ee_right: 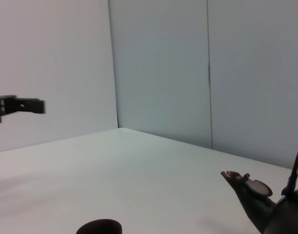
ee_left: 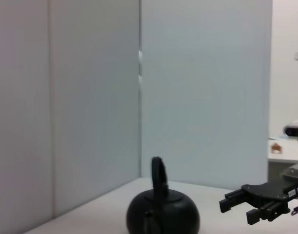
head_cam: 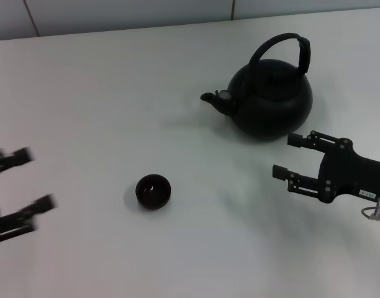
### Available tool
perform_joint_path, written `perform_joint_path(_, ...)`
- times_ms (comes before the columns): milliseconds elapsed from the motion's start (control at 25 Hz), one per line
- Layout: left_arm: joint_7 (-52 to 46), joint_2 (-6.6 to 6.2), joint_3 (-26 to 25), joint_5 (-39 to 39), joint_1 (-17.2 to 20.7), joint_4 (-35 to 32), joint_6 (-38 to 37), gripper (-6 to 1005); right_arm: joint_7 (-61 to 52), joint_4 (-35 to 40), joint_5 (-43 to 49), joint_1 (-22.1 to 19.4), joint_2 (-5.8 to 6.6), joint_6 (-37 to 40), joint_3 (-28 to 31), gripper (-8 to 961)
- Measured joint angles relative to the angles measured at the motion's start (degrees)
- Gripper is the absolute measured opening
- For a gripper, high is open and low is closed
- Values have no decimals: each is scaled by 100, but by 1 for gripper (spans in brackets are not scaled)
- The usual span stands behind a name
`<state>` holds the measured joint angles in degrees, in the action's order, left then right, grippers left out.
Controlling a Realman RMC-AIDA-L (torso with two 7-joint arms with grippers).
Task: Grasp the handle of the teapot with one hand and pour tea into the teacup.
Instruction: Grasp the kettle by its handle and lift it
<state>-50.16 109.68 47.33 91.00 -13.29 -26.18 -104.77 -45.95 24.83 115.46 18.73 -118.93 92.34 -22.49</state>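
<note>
The black round teapot (head_cam: 271, 99) stands on the white table at the back right, its stubby spout (head_cam: 210, 97) pointing left. Its arched black handle (head_cam: 283, 48) stands upright over the top. The small dark teacup (head_cam: 153, 190) sits left of centre, nearer the front. My right gripper (head_cam: 283, 155) is open, just in front of the teapot and apart from it. My left gripper (head_cam: 38, 179) is open at the far left edge. The left wrist view shows the teapot (ee_left: 163, 214) and the right gripper (ee_left: 234, 207). The right wrist view shows the spout (ee_right: 236, 178) and the cup rim (ee_right: 99, 226).
The white table (head_cam: 115, 93) runs back to a pale wall (head_cam: 115, 15). Pale wall panels (ee_right: 158, 68) form a corner behind the table. There is bare table between the cup and the teapot.
</note>
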Motion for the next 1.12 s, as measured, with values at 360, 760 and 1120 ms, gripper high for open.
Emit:
perform_joint_path(360,107,-108,-178,227,355,-124,-223,862,16,-26,-6,95,-6,9,-1,725)
perform_joint_path(760,555,132,-233,1207,337,-352,278,862,21,-68,-6,91,-16,-3,-1,724)
perform_joint_path(1120,571,152,-203,1323,316,-405,387,862,549,-539,-625,-119,-23,60,7,724)
